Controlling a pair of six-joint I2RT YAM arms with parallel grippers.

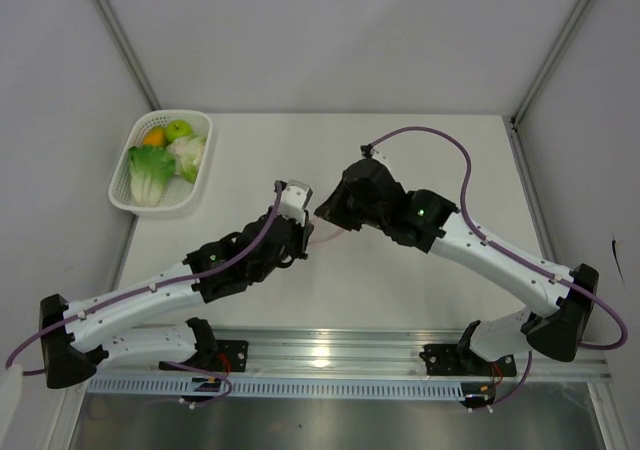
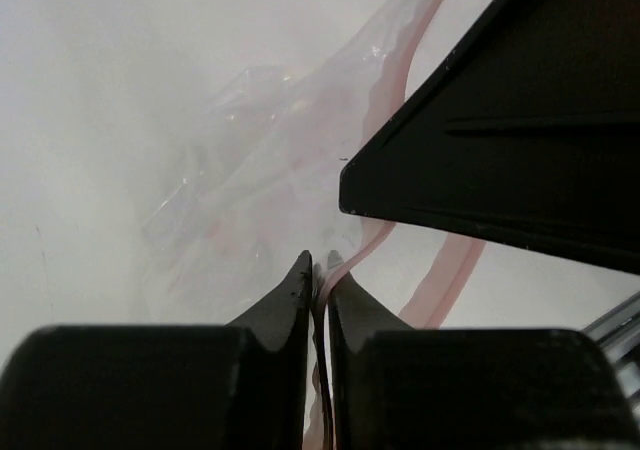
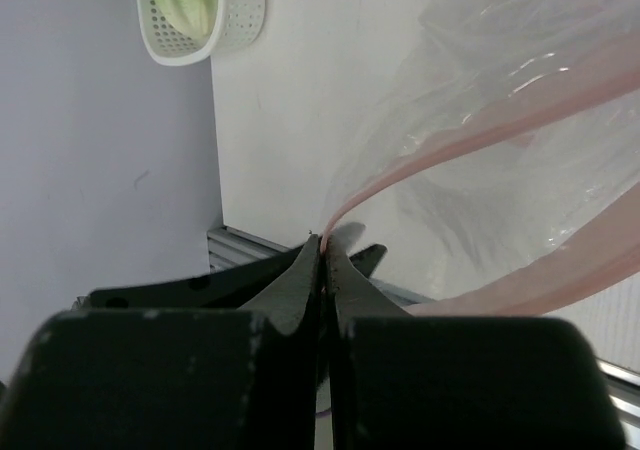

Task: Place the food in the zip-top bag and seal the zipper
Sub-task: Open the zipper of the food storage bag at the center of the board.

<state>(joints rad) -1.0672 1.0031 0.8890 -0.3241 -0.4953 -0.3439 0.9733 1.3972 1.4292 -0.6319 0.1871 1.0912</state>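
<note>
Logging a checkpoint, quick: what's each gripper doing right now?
Left gripper: shut on the zipper of the zip-top bag.
Right gripper: shut on the zipper too.

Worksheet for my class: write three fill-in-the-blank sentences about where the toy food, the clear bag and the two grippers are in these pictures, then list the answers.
1. All the food lies in the white basket at the far ____ corner of the table.
2. The left gripper and the right gripper are each ____ on the pink zipper.
3. The zip-top bag holds ____ of the food.
Missing words: left; shut; none.
</note>
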